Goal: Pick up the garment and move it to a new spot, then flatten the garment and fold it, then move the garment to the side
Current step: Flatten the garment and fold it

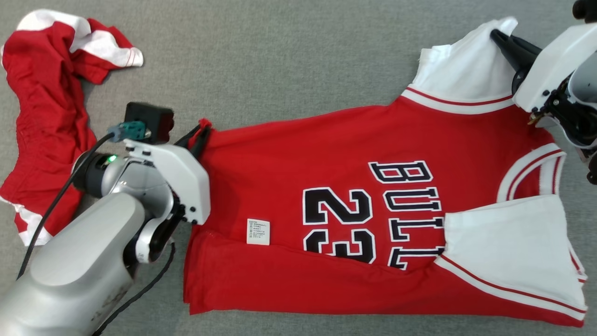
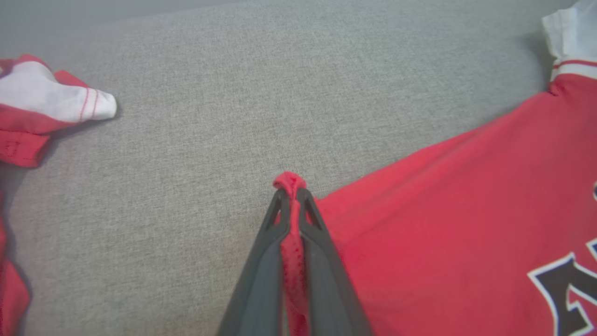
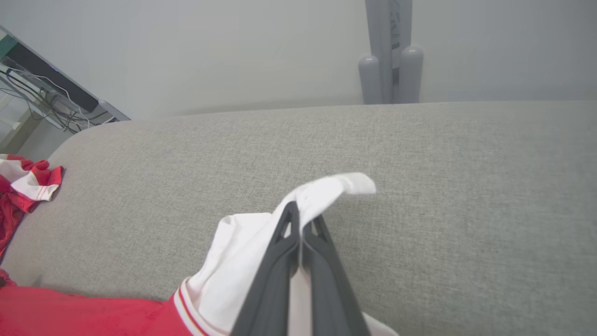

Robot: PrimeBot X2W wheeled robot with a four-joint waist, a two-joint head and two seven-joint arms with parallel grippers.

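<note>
The red jersey [image 1: 289,158] reads "BULL" and "23".

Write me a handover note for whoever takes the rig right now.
Left gripper: shut on the red far hem corner of the jersey.
Right gripper: shut on its far white sleeve.
Jersey lies spread on the grey surface, near edge already folded over.
To do: fold the far edge, finish folding, move it aside.
A second red garment lies crumpled at the robot's left.

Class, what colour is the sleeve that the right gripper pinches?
The sleeve is white; clearest in the right wrist view.
</note>
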